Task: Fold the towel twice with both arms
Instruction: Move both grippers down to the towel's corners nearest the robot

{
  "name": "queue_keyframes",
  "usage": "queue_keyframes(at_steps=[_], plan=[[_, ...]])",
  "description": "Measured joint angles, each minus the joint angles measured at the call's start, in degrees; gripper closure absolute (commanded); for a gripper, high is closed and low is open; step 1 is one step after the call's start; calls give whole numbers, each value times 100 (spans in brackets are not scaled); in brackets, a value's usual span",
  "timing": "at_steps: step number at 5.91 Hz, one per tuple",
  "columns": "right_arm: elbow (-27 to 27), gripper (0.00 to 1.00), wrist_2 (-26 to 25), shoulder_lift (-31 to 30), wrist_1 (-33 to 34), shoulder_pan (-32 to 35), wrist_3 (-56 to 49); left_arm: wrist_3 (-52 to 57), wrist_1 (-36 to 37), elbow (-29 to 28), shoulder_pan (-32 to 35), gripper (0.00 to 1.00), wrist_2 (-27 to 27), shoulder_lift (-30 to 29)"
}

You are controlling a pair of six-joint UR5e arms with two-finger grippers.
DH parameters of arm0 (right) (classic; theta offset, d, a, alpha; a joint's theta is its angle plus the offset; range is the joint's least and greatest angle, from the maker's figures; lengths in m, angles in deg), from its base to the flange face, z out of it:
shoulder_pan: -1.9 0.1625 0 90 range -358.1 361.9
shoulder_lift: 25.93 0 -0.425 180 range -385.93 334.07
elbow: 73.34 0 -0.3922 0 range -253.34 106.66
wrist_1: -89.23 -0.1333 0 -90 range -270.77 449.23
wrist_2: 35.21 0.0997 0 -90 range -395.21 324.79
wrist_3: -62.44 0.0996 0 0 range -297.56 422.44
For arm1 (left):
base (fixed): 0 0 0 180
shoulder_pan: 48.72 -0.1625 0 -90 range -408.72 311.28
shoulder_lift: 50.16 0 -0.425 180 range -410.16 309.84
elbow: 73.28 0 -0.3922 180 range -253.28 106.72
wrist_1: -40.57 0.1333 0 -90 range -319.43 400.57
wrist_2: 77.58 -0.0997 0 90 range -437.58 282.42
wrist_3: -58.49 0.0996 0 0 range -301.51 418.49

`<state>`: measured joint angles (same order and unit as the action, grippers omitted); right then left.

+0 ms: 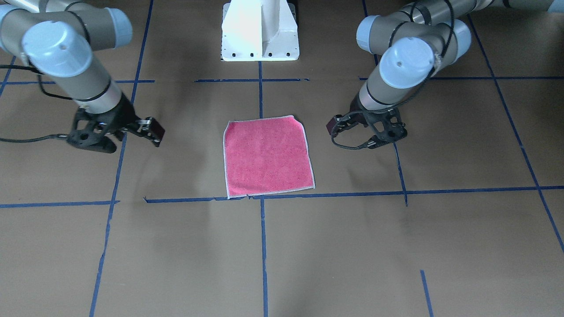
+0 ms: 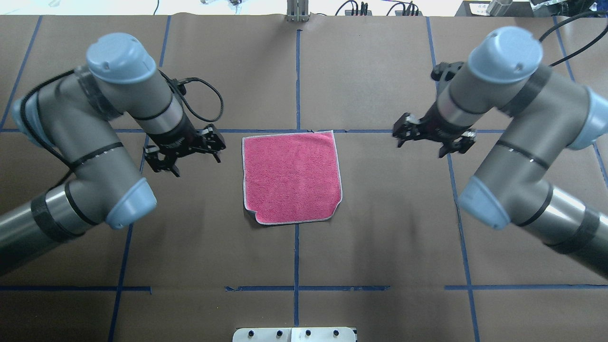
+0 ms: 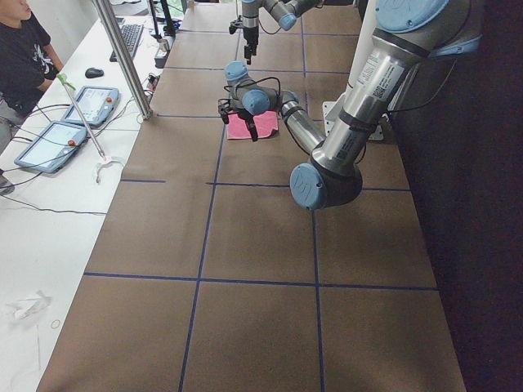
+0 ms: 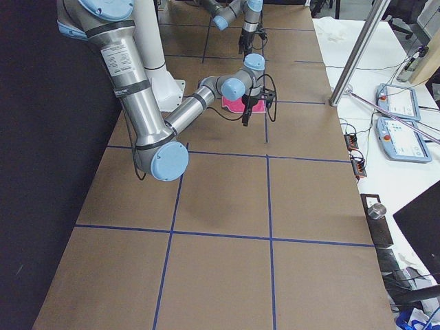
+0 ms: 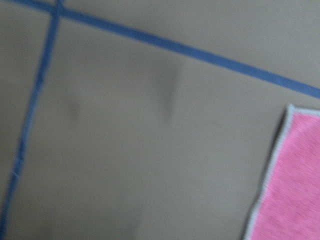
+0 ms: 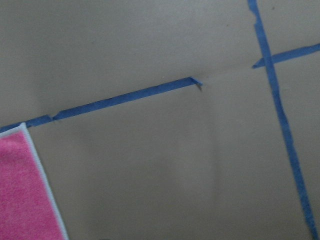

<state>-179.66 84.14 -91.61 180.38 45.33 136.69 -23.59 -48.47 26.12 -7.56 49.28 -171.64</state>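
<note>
The left arm (image 2: 95, 156) is reaching in over the left half of the table (image 2: 380, 247), its lower length cut off by the frame. The left gripper (image 2: 175, 152) is hanging near the towel's left side, apart from it. Its fingers are pointing down beneath the wrist, and its jaws are wide open. Its blurred wrist view is catching only a hemmed corner of cloth and no fingers.

The towel (image 2: 290, 176) is lying flat at the table's middle, pink-red face up, its far edge running along a blue tape line (image 2: 266, 130). Its corner toward the robot's left is tucked in, hiding that bit of hem.

The right gripper (image 2: 441, 137) is hovering well right of the towel. Its jaws are wide open too. The right arm (image 2: 517, 156) is running off the frame's right edge.
</note>
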Motion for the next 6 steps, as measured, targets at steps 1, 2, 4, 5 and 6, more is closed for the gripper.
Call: queue_keyframes(at_steps=[1,2,4,5,6], plan=[[-100,0,-246,152,-40,-347,652,-695,-68,10,-246,0,-212,-138],[-135,0,-512,324,-29,-664,1284,-1396,-66,3,-510,0,-507,-260],[267,0,-770,821,2,-944,2240,-2573,-38,-112,-973,0,-1030,-533],[570,0,-846,1026,-13,-1012,2408,-2891,-38,-185,-1112,0,-1169,-626],[716,0,-915,1095,-35,-1102,2458,-3057,-52,-314,-1174,0,-1285,-673]])
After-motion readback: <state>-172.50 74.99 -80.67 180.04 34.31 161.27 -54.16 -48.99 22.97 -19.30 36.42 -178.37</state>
